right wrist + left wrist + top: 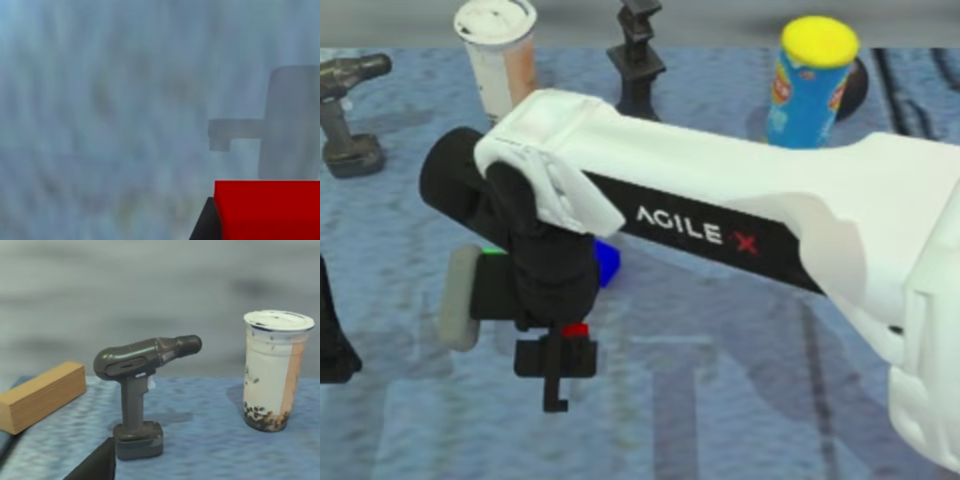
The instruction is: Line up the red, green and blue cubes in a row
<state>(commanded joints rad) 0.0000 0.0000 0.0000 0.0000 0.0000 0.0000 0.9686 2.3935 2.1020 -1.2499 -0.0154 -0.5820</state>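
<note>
My right arm reaches across the table to its left-middle, and my right gripper [560,345] is shut on the red cube [576,329], of which only a sliver shows from above. In the right wrist view the red cube [267,210] sits against a dark finger [206,226], lifted over the cloth with a shadow beneath. The blue cube [608,262] peeks out from under the arm. A thin edge of the green cube [494,251] shows beside the wrist. My left gripper [332,345] is parked at the left edge.
Along the back stand a dark power drill [345,110], a lidded drink cup [498,55], a black stand [638,55] and a blue chip can [810,80]. A wooden block [40,395] lies beyond the drill in the left wrist view.
</note>
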